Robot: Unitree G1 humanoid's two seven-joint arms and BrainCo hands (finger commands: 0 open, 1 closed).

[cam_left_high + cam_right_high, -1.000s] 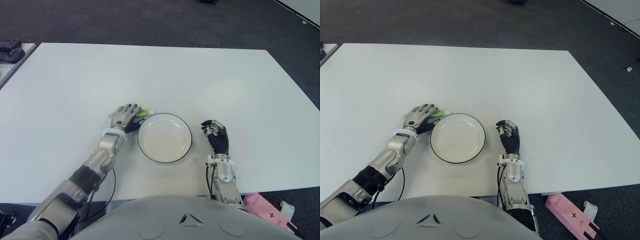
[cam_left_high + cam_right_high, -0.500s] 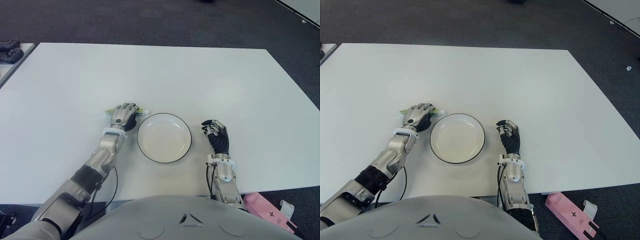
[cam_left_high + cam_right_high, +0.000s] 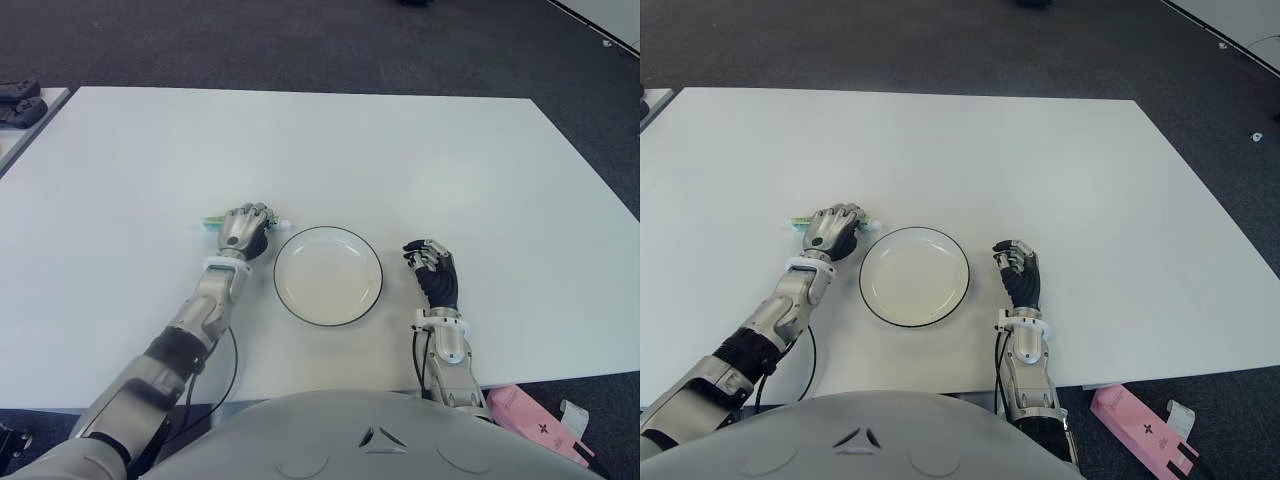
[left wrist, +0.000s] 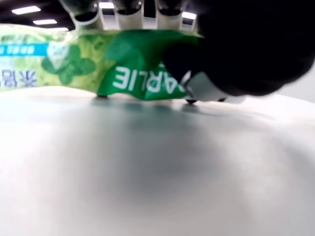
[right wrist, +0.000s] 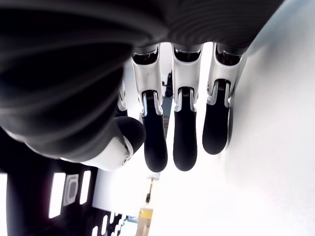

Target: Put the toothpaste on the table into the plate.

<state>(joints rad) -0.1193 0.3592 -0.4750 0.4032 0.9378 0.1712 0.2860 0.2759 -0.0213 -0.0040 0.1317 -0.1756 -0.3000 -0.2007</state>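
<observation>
The toothpaste (image 4: 123,69) is a green tube that lies on the white table (image 3: 320,150), just left of the plate. My left hand (image 3: 244,230) is shut on it, fingers over the top and thumb in front. The tube's tail (image 3: 211,221) sticks out on the hand's left and its white cap end (image 3: 284,223) on the right, towards the plate. The white plate with a dark rim (image 3: 328,276) holds nothing. My right hand (image 3: 432,268) shows just right of the plate, fingers relaxed and holding nothing.
A pink box (image 3: 535,420) lies on the floor past the table's near right corner. Dark objects (image 3: 20,100) sit on another table at the far left. A black cable (image 3: 228,370) loops by my left forearm.
My left hand has closed on the toothpaste and shifted left, away from the plate's rim. The tube's tail now shows left of the hand. The right hand has not moved.
</observation>
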